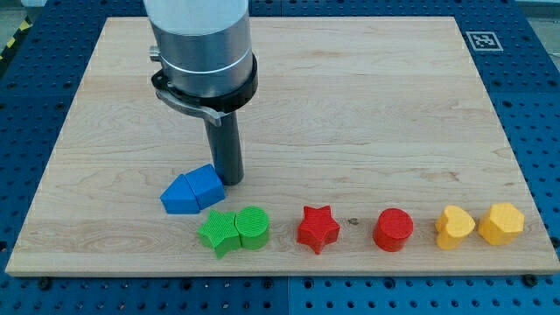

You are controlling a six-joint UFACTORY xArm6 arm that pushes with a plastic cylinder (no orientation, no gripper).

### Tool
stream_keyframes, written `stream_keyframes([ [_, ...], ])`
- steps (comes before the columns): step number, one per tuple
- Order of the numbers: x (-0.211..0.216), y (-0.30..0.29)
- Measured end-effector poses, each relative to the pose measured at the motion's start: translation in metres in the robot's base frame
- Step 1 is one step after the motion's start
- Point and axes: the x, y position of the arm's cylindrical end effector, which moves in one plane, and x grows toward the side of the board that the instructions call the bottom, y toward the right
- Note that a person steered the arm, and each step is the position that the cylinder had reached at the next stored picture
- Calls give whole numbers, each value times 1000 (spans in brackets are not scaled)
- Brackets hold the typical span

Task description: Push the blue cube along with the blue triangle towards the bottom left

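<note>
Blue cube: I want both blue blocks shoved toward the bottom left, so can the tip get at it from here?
Probably yes: my tip stands right beside the blue cube, on its right, nothing between; the blue triangle adjoins the cube's left.

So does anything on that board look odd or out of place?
Nothing stands out. Blue cube and blue triangle touch, my tip just right of the cube; the other blocks line the bottom edge.

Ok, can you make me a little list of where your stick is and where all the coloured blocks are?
my tip: just right of the blue cube, touching or nearly
blue triangle: pressed against the cube's left
green star and green cylinder: side by side below the blue pair
red star, red cylinder: bottom middle
yellow heart, yellow hexagon: bottom right
board: wooden
</note>
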Motion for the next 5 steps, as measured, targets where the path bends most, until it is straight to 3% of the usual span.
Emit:
stream_keyframes([
  [5,10,-36],
])
